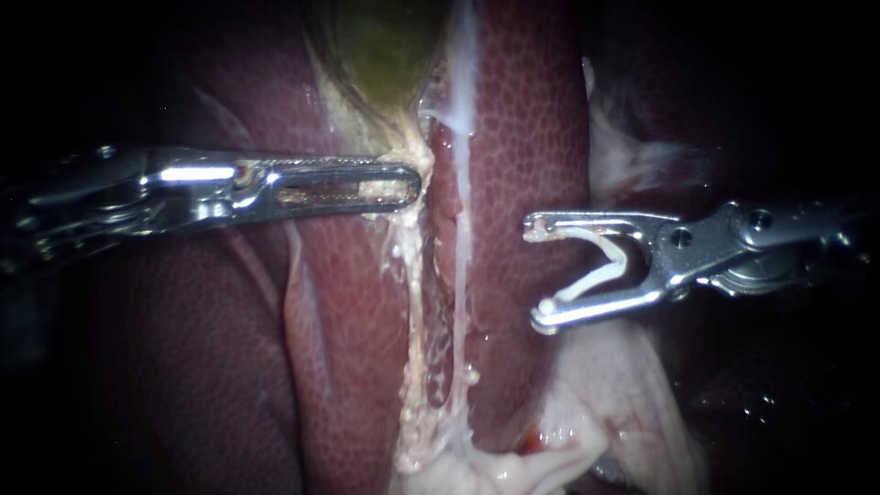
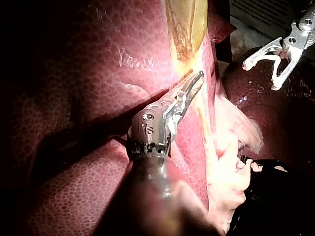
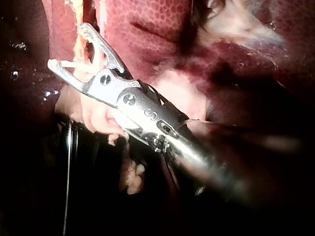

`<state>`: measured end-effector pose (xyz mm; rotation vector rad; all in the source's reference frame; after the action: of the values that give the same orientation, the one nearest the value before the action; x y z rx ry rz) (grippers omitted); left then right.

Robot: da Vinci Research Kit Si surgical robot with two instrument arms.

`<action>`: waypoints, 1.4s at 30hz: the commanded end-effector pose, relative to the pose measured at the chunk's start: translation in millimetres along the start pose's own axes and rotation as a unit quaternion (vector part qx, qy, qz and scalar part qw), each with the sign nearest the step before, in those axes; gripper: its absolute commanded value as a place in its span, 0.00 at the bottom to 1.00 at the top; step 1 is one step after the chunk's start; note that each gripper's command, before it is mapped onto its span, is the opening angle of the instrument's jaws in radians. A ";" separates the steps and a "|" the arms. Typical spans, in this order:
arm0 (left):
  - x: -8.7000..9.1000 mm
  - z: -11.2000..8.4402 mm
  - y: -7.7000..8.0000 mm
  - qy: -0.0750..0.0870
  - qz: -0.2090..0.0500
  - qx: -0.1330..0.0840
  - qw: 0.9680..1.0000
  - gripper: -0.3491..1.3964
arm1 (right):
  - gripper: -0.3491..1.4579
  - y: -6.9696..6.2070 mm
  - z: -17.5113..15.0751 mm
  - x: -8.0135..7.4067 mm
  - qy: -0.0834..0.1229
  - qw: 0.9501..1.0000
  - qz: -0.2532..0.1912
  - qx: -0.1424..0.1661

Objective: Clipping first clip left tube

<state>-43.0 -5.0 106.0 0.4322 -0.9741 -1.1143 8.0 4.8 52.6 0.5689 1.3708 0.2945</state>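
The right instrument (image 1: 535,274) carries a white clip (image 1: 600,270) in wide-spread jaws, right of the left tube (image 1: 410,302). The tube should sit fully inside the clip before squeezing. The left instrument (image 1: 412,183) is clamped on pale tissue (image 1: 423,158) above it.

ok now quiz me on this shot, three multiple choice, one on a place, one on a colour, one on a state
1. The white plastic clip in the right silver metal tool is: A around a tube; B clear of the thin whitish tube, off to its right; C lying loose on tissue.
2. The sac-like gallbladder looks: A blue; B yellow-green; C white.
3. The left silver metal tool has its jaws: A wide open; B holding a clip; C shut on pale tissue below the gallbladder.
1 B, a gap separates clip and tube; 2 B, olive wall at top; 3 C, tissue pinched at the tips.
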 end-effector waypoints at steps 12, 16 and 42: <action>-2.2 -2.9 0.1 0.002 -0.005 0.001 1.000 0.00 | 0.52 0.0 0.0 -0.1 0.000 1.000 0.000 0.000; -4.0 -5.1 0.1 -0.005 -0.010 -0.003 1.000 0.00 | 0.52 0.0 0.0 -0.1 0.000 1.000 0.000 0.000; -5.9 -7.7 -0.5 -0.017 -0.016 -0.008 1.000 0.00 | 0.52 1.2 7.7 -5.4 -0.001 1.000 -0.001 0.010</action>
<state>-37.4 -1.2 98.8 0.4183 -0.9912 -1.1606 15.5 1.0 59.2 0.5941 1.3719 0.2793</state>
